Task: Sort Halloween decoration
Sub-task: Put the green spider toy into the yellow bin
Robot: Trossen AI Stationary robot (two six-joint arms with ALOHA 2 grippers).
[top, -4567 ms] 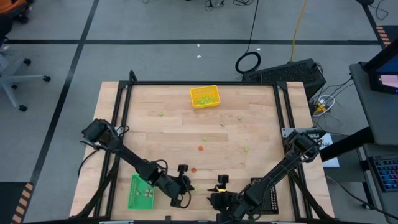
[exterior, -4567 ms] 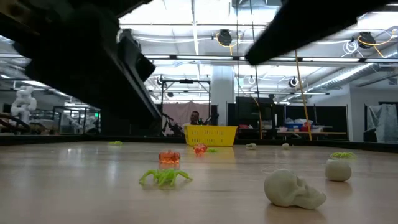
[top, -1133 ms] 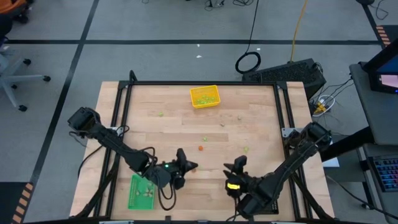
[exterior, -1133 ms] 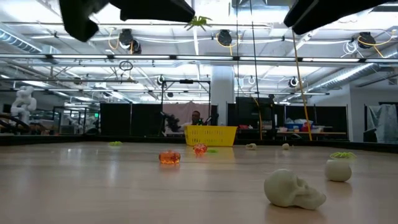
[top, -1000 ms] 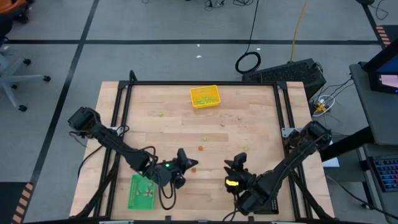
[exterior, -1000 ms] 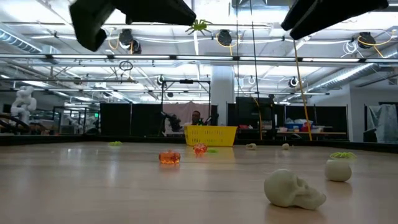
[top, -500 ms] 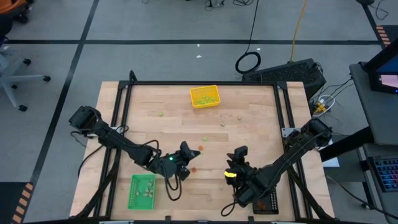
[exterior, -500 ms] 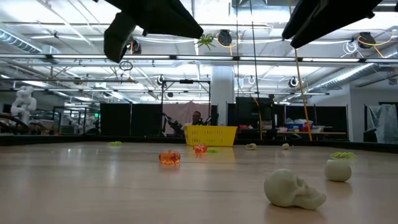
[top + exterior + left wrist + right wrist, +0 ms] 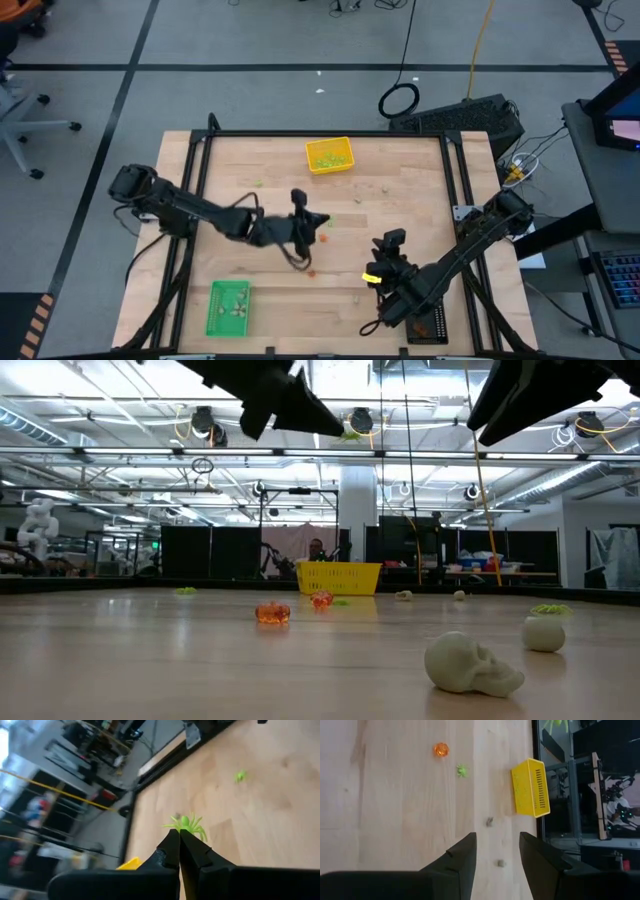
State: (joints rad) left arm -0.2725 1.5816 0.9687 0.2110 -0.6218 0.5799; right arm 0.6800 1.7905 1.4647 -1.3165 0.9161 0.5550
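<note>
Left tool (image 9: 179,836) clenched on a light green spider (image 9: 186,824), carried above mid-worktop (image 9: 420,190). We judge it featherlight, springy-legged, probably slippery; best pinched at the body. Right tool (image 9: 497,851) released, empty, raised over the near worktop. Other pieces lie scattered.

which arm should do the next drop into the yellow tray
Left. Its hand is shut on a green spider, lifted above mid-table, nearer the yellow tray at the far edge. The right hand is open, holding nothing.
</note>
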